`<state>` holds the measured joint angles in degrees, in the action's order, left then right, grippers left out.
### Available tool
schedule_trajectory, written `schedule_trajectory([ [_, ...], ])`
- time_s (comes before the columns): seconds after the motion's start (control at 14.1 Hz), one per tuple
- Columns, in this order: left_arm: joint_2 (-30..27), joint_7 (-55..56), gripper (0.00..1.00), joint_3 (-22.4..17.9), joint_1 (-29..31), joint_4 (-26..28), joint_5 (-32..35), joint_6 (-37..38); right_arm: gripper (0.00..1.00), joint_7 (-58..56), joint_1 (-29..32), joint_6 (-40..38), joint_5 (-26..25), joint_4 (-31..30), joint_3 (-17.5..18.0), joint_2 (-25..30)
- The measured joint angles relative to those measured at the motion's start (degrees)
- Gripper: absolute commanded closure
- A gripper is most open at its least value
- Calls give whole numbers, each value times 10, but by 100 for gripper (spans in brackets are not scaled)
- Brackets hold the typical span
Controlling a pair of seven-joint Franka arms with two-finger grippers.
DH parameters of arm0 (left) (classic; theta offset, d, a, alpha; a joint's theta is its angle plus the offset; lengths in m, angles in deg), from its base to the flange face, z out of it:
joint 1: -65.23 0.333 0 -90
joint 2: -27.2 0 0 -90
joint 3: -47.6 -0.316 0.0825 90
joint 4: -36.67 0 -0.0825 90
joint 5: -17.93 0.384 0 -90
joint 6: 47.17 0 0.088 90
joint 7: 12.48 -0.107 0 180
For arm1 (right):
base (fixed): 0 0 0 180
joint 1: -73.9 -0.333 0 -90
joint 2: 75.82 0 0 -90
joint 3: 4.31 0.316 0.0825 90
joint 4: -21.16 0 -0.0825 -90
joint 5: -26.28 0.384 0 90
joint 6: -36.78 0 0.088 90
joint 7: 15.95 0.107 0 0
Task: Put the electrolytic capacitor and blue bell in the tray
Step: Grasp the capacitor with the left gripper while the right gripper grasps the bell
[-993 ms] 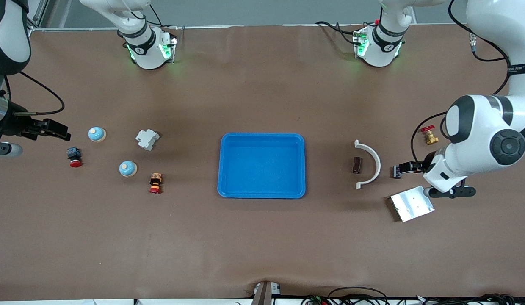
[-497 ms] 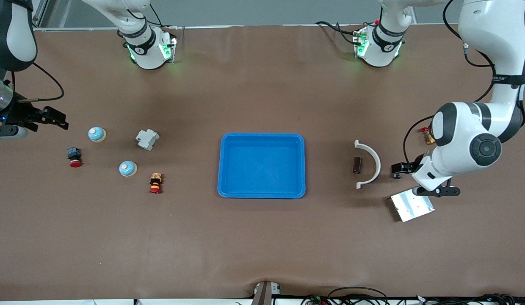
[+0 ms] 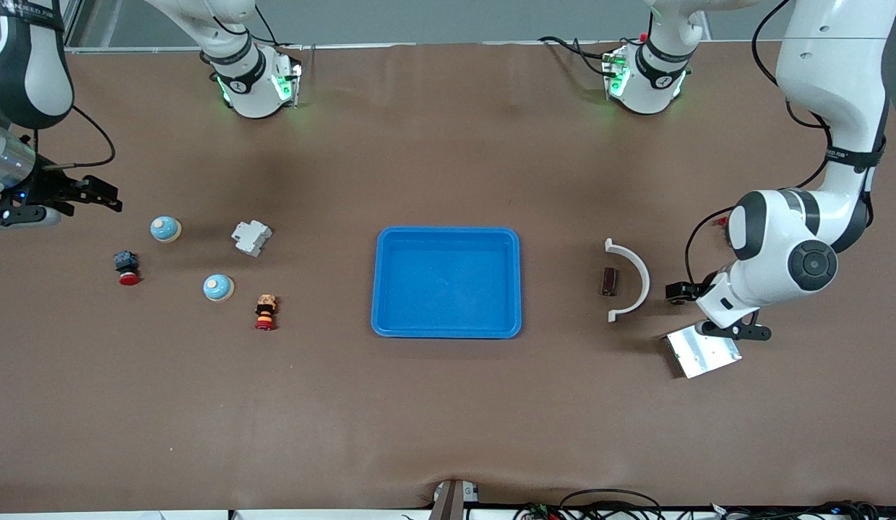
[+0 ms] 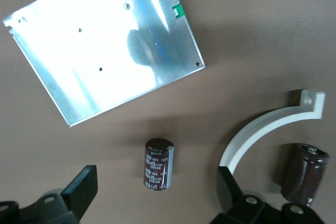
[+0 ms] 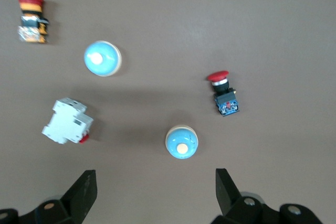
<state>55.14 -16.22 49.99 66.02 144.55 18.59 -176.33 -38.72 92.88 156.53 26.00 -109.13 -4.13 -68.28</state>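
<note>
1. Tray (image 3: 448, 282) sits mid-table, bright blue and with nothing in it; neither task item has gone in yet.
2. Left gripper (image 4: 156, 195) hovers with its jaws spread wide over a small dark capacitor (image 4: 158, 164) lying on its side, which sits between the silver plate (image 4: 105, 43) and the white curved bracket (image 4: 268, 132).
3. A second, brown capacitor (image 3: 610, 281) lies in the hollow of that bracket, nearer the tray.
4. Right gripper (image 5: 155, 195) hangs open over the right arm's end of the table, above a blue bell (image 5: 182, 142); another blue bell (image 3: 218, 287) lies nearer the front camera.
5. Handling, as I judge it: the capacitor looks light, rigid and smooth-skinned, and being round it may roll, so the jaws should close across its barrel at mid-length.
6. The bell seems a hard, light dome; its sloping top could slip, so gripping low across its widest rim looks safest.
7. Close by the bells are a white breaker (image 3: 251, 237) and two red-capped push buttons (image 3: 126, 266), which a descending finger could nudge.
</note>
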Motion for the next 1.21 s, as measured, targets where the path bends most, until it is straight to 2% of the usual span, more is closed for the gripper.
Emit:
schedule_trajectory([
  [0.35, 13, 0, 0, 0, 9, 10, 0, -3, 0, -48, 28, 101, 0, -85, 0, 1],
  [0.78, 26, 0, 0, 1, 8, 21, 0, -10, 0, -60, 29, 198, 0, -147, 2, 0],
  [0.99, 33, 0, 0, 1, 9, 22, 0, -16, 0, -84, 32, 257, 0, -176, 1, -22],
  [1.21, 42, 1, 0, 1, 9, 24, 0, -29, 0, -115, 55, 294, 0, -179, 1, -61],
])
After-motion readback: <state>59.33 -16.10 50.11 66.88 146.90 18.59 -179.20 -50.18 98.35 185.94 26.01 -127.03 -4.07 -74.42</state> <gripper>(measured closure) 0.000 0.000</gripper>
